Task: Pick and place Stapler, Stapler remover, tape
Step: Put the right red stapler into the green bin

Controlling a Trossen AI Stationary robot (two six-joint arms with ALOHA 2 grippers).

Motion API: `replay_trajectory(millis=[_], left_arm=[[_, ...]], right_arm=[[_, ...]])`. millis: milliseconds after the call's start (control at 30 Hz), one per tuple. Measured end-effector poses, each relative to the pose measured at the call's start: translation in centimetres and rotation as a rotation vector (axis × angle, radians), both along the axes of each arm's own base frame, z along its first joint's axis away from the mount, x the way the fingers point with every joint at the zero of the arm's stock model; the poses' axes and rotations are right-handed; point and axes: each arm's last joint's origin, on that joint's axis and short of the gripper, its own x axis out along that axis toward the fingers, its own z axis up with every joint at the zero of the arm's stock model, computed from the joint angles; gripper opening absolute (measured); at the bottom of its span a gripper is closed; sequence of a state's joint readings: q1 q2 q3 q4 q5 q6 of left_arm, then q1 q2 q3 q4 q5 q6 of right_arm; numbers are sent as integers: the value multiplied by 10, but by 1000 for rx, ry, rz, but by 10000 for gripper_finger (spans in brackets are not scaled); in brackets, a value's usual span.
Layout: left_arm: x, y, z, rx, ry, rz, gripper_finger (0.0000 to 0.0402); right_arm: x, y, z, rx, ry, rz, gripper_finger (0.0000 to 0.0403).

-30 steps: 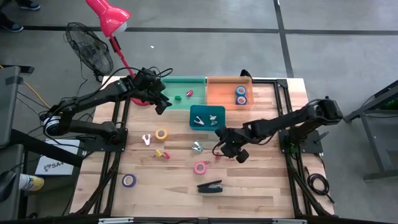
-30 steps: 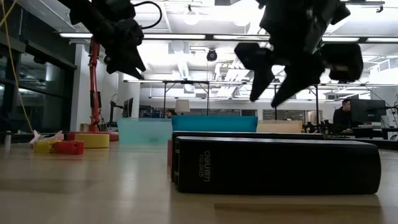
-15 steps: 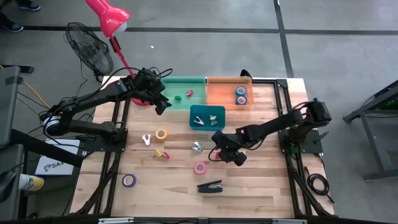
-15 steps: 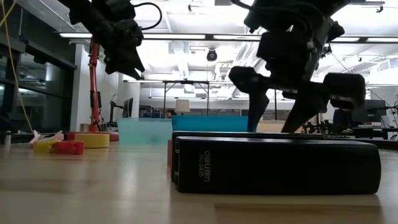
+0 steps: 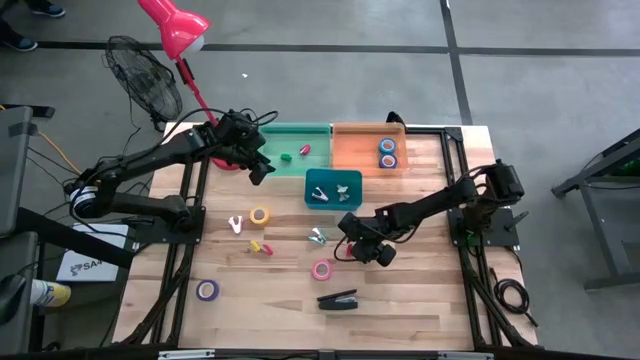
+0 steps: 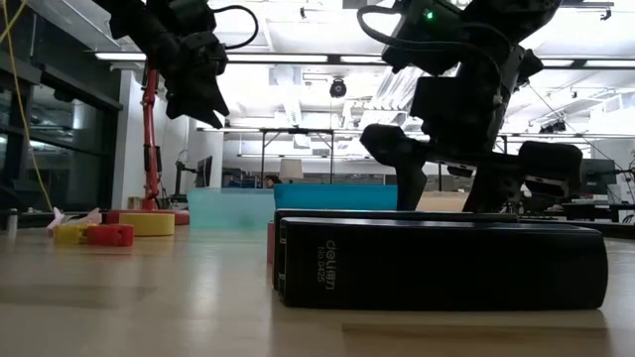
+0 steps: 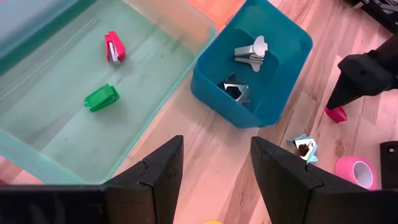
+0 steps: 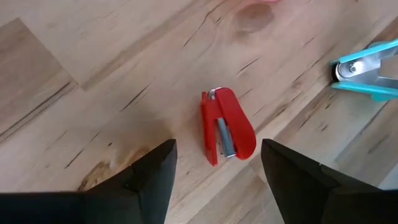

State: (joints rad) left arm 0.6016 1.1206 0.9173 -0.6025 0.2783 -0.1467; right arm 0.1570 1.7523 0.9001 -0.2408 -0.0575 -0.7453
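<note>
Table (image 5: 420,300) with right gripper (image 8: 214,163), lowered over the last second, jaws released, straddling a small red stapler (image 8: 227,127) beside the pink tape (image 5: 322,269). Left gripper (image 7: 214,165), unclenched, hovers above the bins. Grasp appears imminent.

Wooden plank table (image 5: 420,290) on a black metal frame, standing on a grey concrete floor (image 5: 330,90) crossed by dark tape lines. Far left of table: black pedestal fan (image 5: 143,78) and a pink desk lamp (image 5: 173,24) on a red arm. Grey cabinet (image 5: 14,170) at left edge; dark stand (image 5: 610,180) at right. Low view: open lab hall, white ceiling with long strip lights (image 6: 288,59), dark window frames (image 6: 60,119) at left, desks far back, a person seated at a monitor (image 6: 602,177) far right
</note>
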Motion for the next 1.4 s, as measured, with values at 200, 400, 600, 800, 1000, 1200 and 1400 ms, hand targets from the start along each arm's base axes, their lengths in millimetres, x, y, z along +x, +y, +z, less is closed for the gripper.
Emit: replay_trajectory(millis=[200,400,600,800,1000,1200,1400], left_arm=[[0,0,0,0,0,0,183],[0,0,0,4,1,-2,183],[0,0,0,4,1,-2,183],[0,0,0,7,2,-3,183],[0,0,0,7,3,-3,183],[0,0,0,6,4,-3,183],[0,0,0,5,4,-3,183]], right_arm=[[0,0,0,6,1,28,220],[0,0,-1,10,4,30,206],[-1,1,-1,16,7,34,193],[-1,1,-1,21,11,30,177],[-1,1,-1,46,18,7,148],[-1,2,-2,80,33,-39,117],[-2,2,-2,89,44,-56,88]])
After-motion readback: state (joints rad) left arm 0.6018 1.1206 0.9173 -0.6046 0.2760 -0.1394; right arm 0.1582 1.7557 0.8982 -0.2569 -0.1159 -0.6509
